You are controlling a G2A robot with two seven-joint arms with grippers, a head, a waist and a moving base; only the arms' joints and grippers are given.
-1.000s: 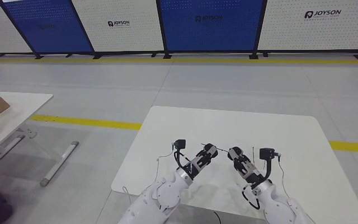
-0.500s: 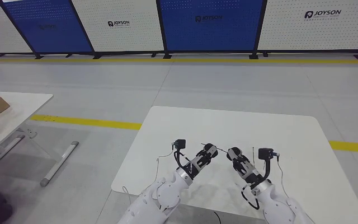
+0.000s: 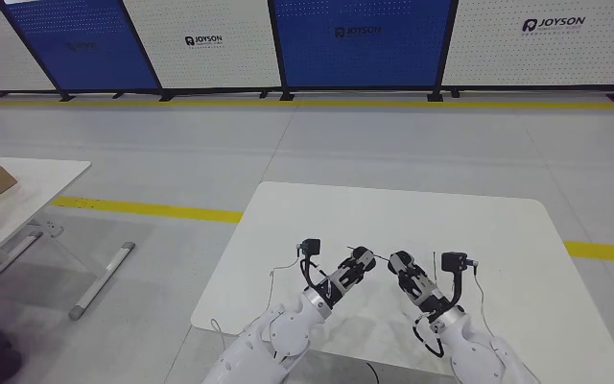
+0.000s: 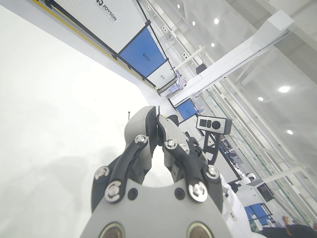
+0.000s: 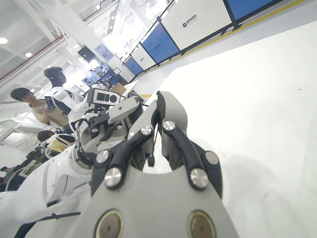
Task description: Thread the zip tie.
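A wide white rectangular bench [image 3: 480,226] with rounded corners stands on a grey floor [image 3: 192,154] crossed by a yellow line. A row of blue and white perforated panels [image 3: 365,38] closes off the far side of the room. Both arms are over the bench's near edge, their ends turned toward each other.

The left gripper [image 3: 366,253], grey metal with black linkage, has its fingers [image 4: 141,125] pressed together on a thin black plastic zip tie [image 5: 155,134]. In the left wrist view a short dark tip of the strap pokes out past the fingertips.

The right gripper [image 3: 394,259], of the same make, is just beside the left one, tips near but apart, and its fingers are likewise clamped on the strap. In the right wrist view the strap runs down between the pads into the open space behind them. It ends there in a small square head [image 5: 151,161], which hangs free.

The zip tie is held above the bench, off its surface. In the top view a faint dark line bridges the gap between the two grippers' tips.
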